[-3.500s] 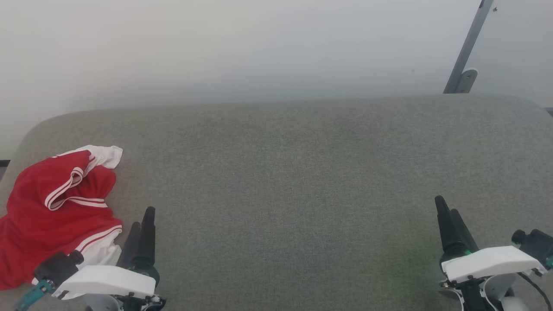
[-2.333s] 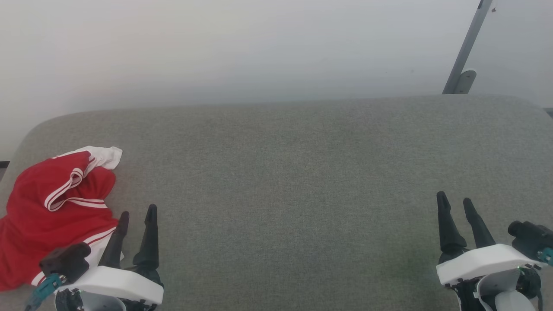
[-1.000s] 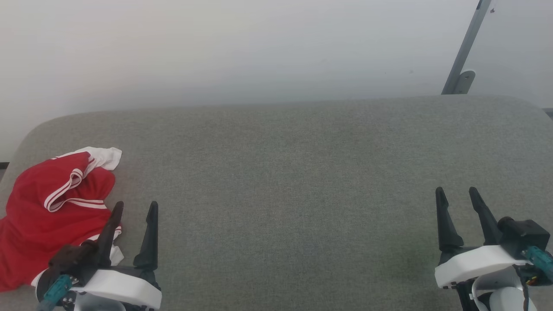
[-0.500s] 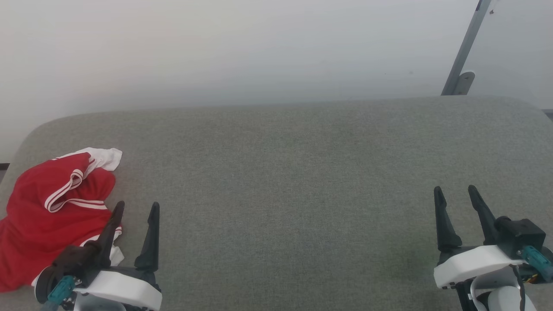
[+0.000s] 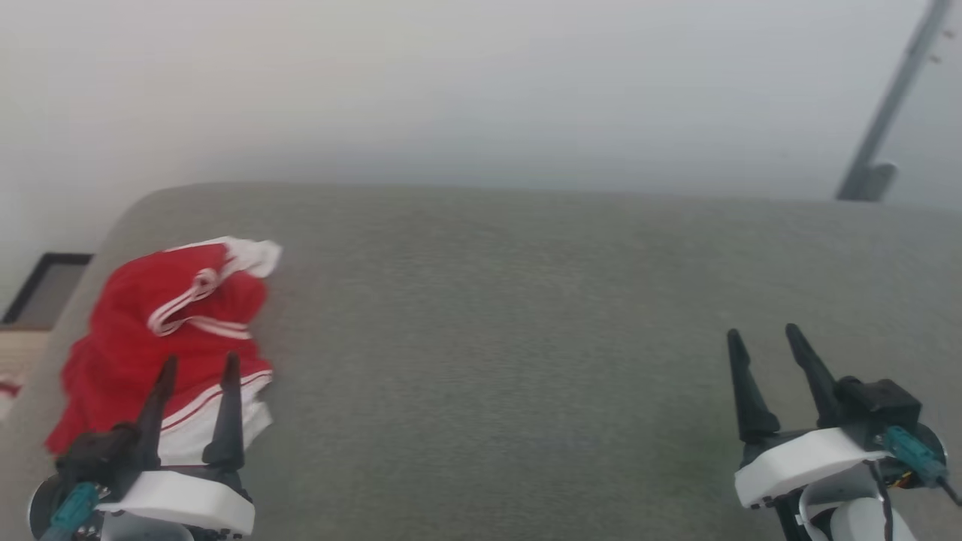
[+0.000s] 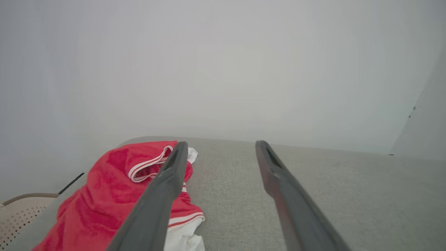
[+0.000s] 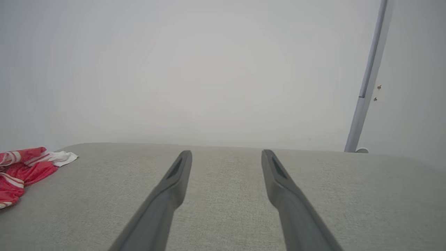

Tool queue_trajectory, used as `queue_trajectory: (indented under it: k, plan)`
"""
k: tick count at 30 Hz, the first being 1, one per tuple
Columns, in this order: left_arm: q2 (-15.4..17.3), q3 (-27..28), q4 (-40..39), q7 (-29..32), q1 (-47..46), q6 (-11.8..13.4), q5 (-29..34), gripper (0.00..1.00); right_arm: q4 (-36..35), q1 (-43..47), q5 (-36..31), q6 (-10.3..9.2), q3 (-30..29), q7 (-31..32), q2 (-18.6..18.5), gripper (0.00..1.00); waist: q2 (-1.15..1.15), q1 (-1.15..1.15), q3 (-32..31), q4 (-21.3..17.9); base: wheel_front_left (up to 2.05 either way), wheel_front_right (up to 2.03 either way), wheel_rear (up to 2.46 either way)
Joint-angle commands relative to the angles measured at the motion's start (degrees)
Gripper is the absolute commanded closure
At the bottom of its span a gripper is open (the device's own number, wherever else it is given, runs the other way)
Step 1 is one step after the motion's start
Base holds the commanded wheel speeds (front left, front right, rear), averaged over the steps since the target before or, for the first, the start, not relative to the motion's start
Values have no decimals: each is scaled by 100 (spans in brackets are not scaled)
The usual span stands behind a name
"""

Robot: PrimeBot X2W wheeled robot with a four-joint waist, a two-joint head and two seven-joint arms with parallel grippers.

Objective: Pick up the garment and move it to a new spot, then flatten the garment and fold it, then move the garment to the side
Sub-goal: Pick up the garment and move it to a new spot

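The garment (image 5: 143, 338) lies crumpled at the left end of the grey padded surface (image 5: 526, 315), bright red with white sleeve ends and striped trim. In the left wrist view the garment (image 6: 104, 195) lies left of and under the left finger. My left gripper (image 5: 199, 364) stands open above the garment's near edge, nothing between its fingers. Far to the right, my right gripper (image 5: 760, 334) is open over bare fabric. In the right wrist view the garment (image 7: 24, 167) sits at the left edge, far from that gripper (image 7: 225, 153).
A beige perforated basket (image 6: 17, 212) stands off the left end of the surface. A grey metal post (image 5: 890, 113) rises against the pale wall at the back right. The rounded left edge of the surface runs close to the garment.
The head camera has turned left, shifting the whole picture right. My left gripper now points over the garment's near edge instead of beside it. Both grippers stay open.
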Motion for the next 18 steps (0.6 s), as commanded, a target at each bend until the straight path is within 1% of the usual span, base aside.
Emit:
queue_trajectory:
  k: [1, 8, 10, 15, 18]
  plan:
    - [-10, 62, -10, -15, 18, 34, 44, 0, 9, -17, 38, 0, 68, 3, -34, 0, 0, 0, -105, 317, 0, 0, 0]
    - [36, 289, -45, -16, 127, 162, 43, 0, 69, -100, 146, 0, 403, 43, -32, 0, 0, 0, -260, 949, 0, 0, 0]
    - [52, 306, -29, -16, 168, 160, 29, 0, 91, -110, 178, 0, 498, 42, -29, 0, 0, 0, -295, 1098, 0, 0, 0]
    - [80, 366, -61, -11, 234, 213, -18, 0, 152, -160, 243, -1, 666, 21, -27, 0, 0, 0, -353, 1399, 0, 0, 0]
    - [89, 349, -108, 14, 258, 224, -21, 0, 179, -172, 251, 0, 694, 10, -31, 0, 0, 0, -361, 1508, 0, 0, 0]
